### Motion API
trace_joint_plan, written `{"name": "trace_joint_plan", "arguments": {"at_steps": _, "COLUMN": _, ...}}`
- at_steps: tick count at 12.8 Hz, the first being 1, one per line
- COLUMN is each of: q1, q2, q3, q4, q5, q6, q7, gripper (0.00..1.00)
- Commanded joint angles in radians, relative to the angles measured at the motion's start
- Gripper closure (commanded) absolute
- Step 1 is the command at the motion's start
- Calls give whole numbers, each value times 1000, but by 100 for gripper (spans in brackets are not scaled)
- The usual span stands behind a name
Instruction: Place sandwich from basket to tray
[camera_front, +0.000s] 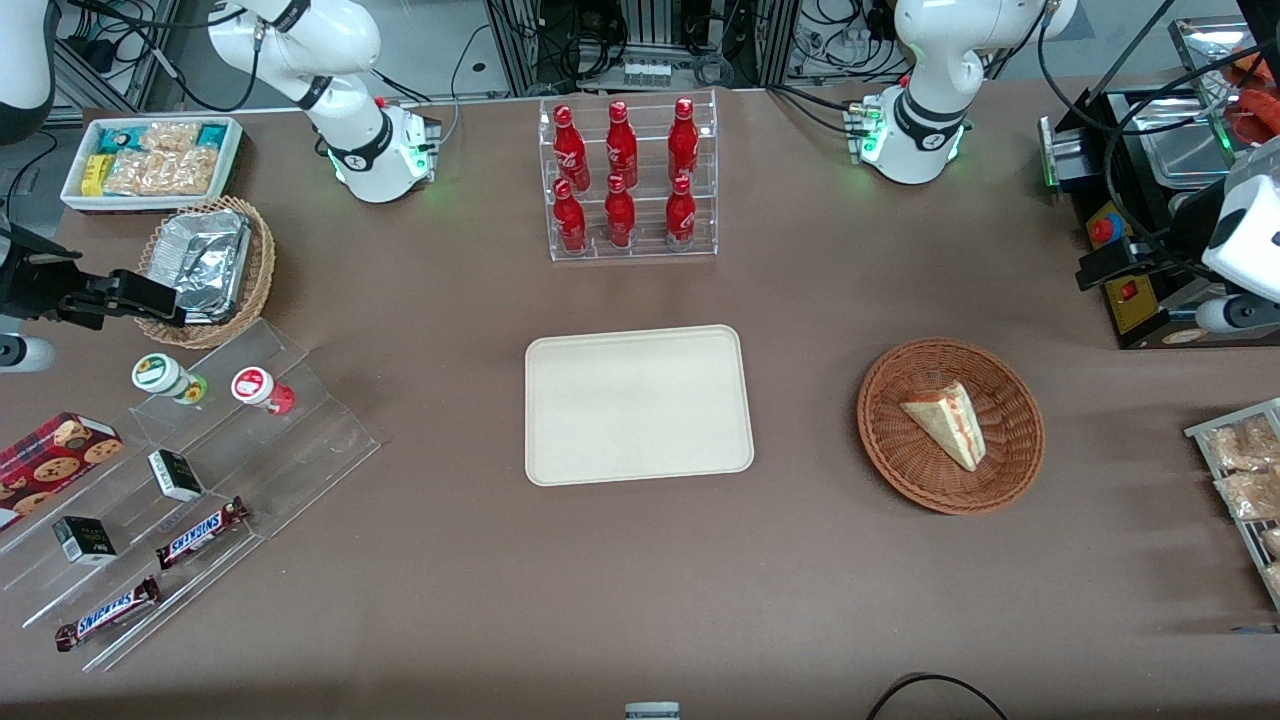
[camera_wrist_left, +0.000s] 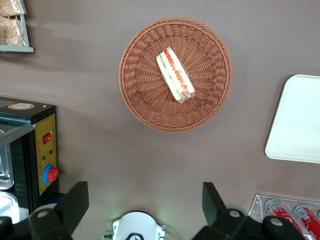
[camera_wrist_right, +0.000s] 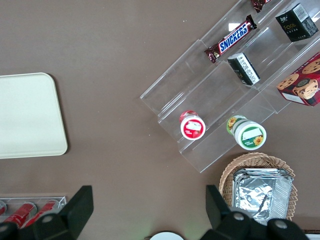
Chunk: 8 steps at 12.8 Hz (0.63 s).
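Note:
The sandwich (camera_front: 945, 425), a pale bread wedge with red and green filling, lies in the round reddish-brown wicker basket (camera_front: 890, 450). The beige tray (camera_front: 637, 404) lies flat beside the basket, toward the parked arm's end, with nothing on it. My left gripper (camera_front: 1100, 268) hangs high over the table by the black control box, farther from the front camera than the basket and apart from it. In the left wrist view the gripper (camera_wrist_left: 145, 200) is open and holds nothing, and the sandwich (camera_wrist_left: 175, 75), the basket (camera_wrist_left: 140, 85) and a tray corner (camera_wrist_left: 300, 120) show.
A clear rack of red bottles (camera_front: 628, 180) stands farther from the front camera than the tray. A black control box (camera_front: 1130, 290) with a red button sits near the gripper. A rack of snack packets (camera_front: 1245, 470) lies at the working arm's end. A stepped acrylic display (camera_front: 200, 470) lies at the parked arm's end.

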<state>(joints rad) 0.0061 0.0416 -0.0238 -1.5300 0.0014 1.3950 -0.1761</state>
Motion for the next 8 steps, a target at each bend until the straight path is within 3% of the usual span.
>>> {"name": "trace_joint_plan", "arguments": {"at_steps": 1, "q1": -1, "q2": 14, "q3": 2, "q4": 33, "q5": -14, "q6": -19, "q7": 45, "gripper": 0}}
{"name": "trace_joint_plan", "arguments": {"at_steps": 8, "q1": -1, "q2": 52, "q3": 2, "q4": 24, "q5": -14, "q6": 5, "q7": 101, "gripper": 0}}
